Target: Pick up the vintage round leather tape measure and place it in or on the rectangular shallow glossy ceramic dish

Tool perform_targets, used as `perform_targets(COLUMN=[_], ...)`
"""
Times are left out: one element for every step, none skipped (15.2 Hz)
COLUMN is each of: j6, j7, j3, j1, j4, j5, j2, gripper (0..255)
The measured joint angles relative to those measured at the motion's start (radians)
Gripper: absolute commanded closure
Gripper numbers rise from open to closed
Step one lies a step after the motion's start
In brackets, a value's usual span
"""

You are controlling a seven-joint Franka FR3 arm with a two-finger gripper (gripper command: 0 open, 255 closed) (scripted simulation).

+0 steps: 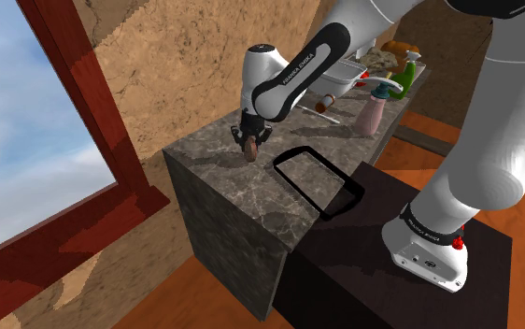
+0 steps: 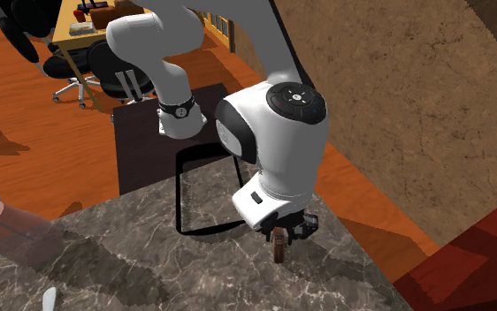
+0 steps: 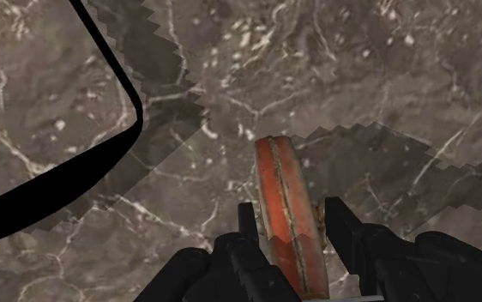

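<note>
A round reddish-brown tape measure [image 3: 286, 202] stands on its edge between my fingers, and my black gripper [image 3: 291, 219] is shut on it. In the shoulder view the gripper [image 1: 249, 142] points straight down over the marble counter's far corner, with the tape measure [image 1: 249, 151] at its tips, at or just above the counter. The second exterior view shows the tape measure [image 2: 279, 249] below the gripper [image 2: 280, 238]. The rectangular dish [image 1: 289, 152] has a black rim and lies flat on the counter beside the gripper, toward the stand. Its rim [image 2: 178, 194] [image 3: 25, 208] lies close to the tape measure.
The dark marble counter [image 1: 223, 201] drops off just beyond the gripper. A pinkish spray bottle [image 1: 376, 107] [image 2: 8, 234], a white tray [image 1: 345, 73] and other clutter stand further along it. The black stand [image 1: 373, 262] adjoins the counter. A red-framed window [image 1: 74, 84] is at the shoulder view's left.
</note>
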Motion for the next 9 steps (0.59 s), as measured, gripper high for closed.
perform_targets(j6=[0.000, 0.000, -0.001, -0.001, -0.001, -0.005, -0.015, -0.024, -0.035], j7=[0.000, 0.001, 0.001, 0.001, 0.001, -0.001, -0.004, -0.006, -0.011], j3=[0.000, 0.000, 0.000, 0.000, 0.000, 0.001, 0.003, 0.004, 0.006], j1=[0.000, 0.000, 0.000, 0.000, 0.000, 0.000, -0.002, -0.003, -0.006], j4=[0.000, 0.000, 0.000, 0.000, 0.000, -0.001, 0.000, 0.002, 0.001], j5=[0.000, 0.000, 0.000, 0.000, 0.000, 0.002, 0.005, 0.008, 0.013], j2=[0.000, 0.000, 0.000, -0.001, 0.000, -0.005, -0.013, -0.021, -0.033], gripper=[255, 255, 255, 255, 255, 255, 255, 255, 255])
